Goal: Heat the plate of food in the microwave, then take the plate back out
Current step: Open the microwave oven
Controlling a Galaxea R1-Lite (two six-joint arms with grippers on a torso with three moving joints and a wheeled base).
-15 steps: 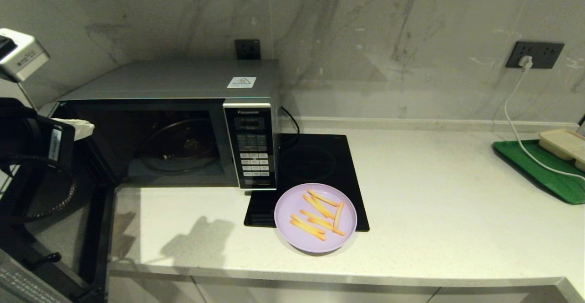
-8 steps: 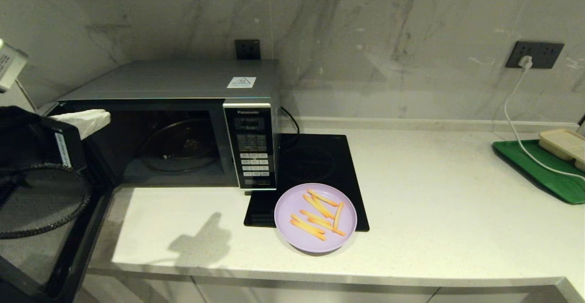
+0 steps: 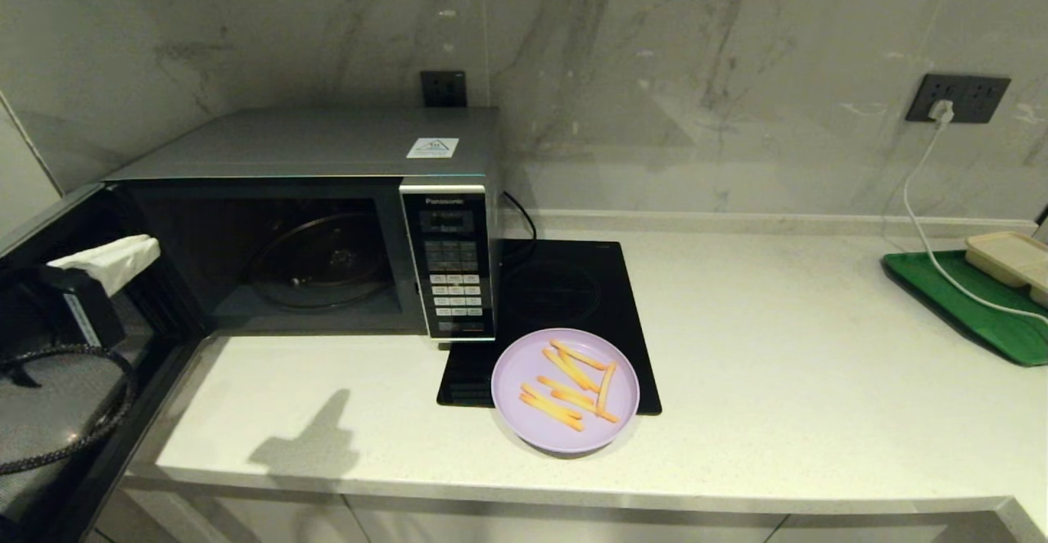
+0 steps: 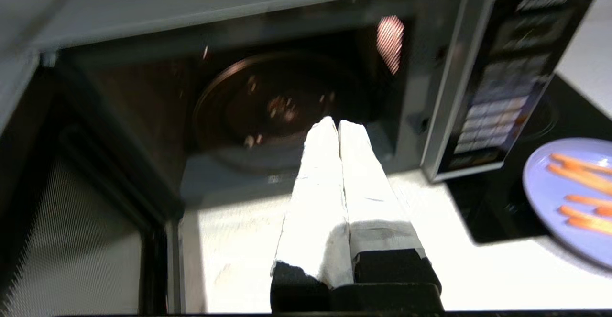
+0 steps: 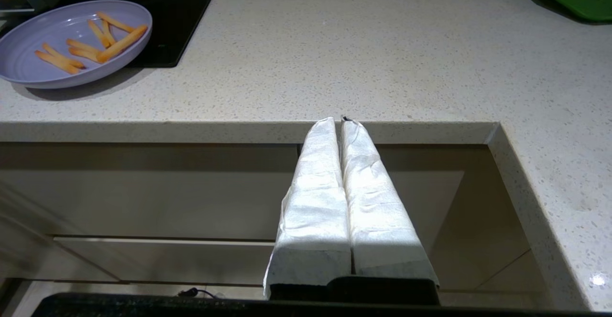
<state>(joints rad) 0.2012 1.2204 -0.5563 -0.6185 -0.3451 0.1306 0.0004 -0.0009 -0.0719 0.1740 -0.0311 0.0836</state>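
The white speckled tabletop (image 3: 778, 379) carries everything here, and at its ten o'clock corner the microwave (image 3: 327, 223) is seen with its door (image 3: 98, 379) open and still swinging wider toward eight o'clock, the glass turntable (image 3: 319, 260) bare inside. A black induction cooktop (image 3: 565, 305) lies just beside the microwave at its three o'clock, and the plate of food (image 3: 565, 390) rests partly on the cooktop's front edge, between four and five o'clock from the keypad, not yet loaded. The left gripper (image 4: 334, 128) is held in front of the open cavity, jaws pressed together and empty. The right gripper (image 5: 337, 123) is parked low before the counter front, jaws likewise closed on nothing. Trouble is judged likeliest at pickup: the shallow rim offers little purchase, so the plate could tilt and the loose fries (image 3: 569, 383) could slide off. The open door could also be struck by the left arm.
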